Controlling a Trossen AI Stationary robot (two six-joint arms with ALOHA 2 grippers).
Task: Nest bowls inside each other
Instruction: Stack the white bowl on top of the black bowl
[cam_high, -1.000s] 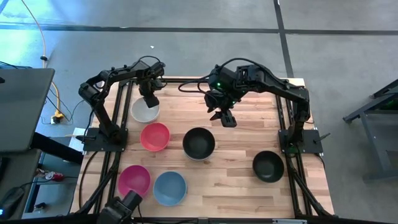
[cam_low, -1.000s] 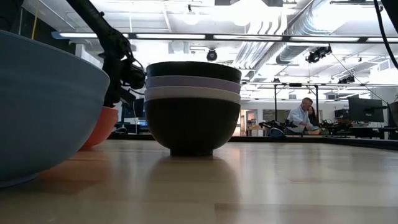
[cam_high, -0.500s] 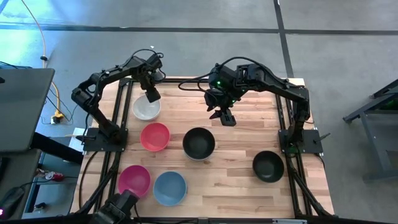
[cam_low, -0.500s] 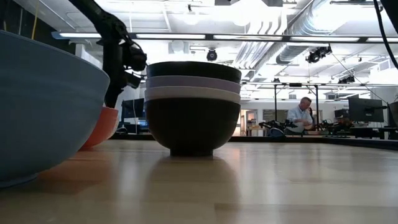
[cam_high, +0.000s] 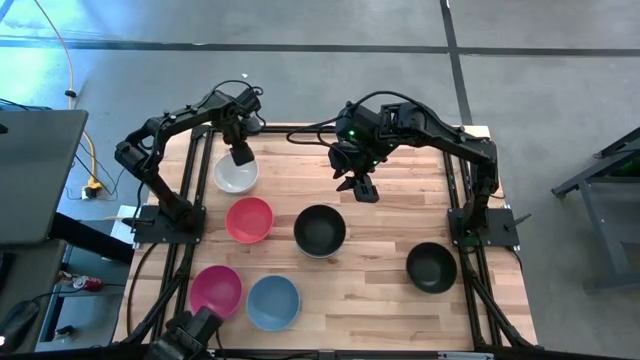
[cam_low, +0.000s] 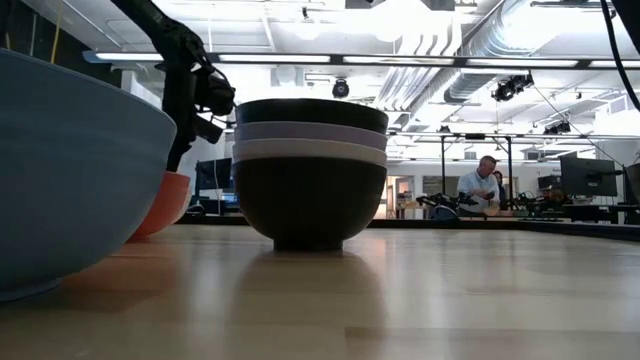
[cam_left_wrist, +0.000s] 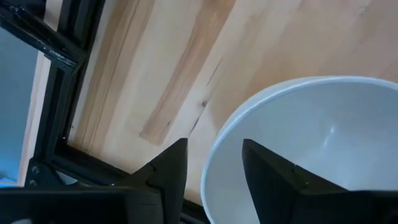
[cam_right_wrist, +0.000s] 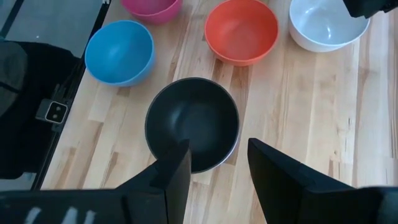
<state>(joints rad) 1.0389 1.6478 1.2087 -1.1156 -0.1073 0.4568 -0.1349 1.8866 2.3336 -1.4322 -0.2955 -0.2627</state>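
From above, six spots hold bowls: a white bowl (cam_high: 235, 176) far left, a red bowl (cam_high: 249, 219), a stack (cam_high: 320, 230) at centre, a black bowl (cam_high: 431, 266) near right, a pink bowl (cam_high: 216, 290) and a blue bowl (cam_high: 273, 302) near left. The left gripper (cam_high: 241, 154) hangs over the white bowl's far rim; the right gripper (cam_high: 363, 190) hovers just beyond the stack.

At table level, the stack shows four rims nested — black, lavender, white, black.

The left wrist view shows its fingers parted astride the white rim, gripping nothing.

The right wrist view shows its fingers part open and empty above the stack — so five single bowls seem left to nest.
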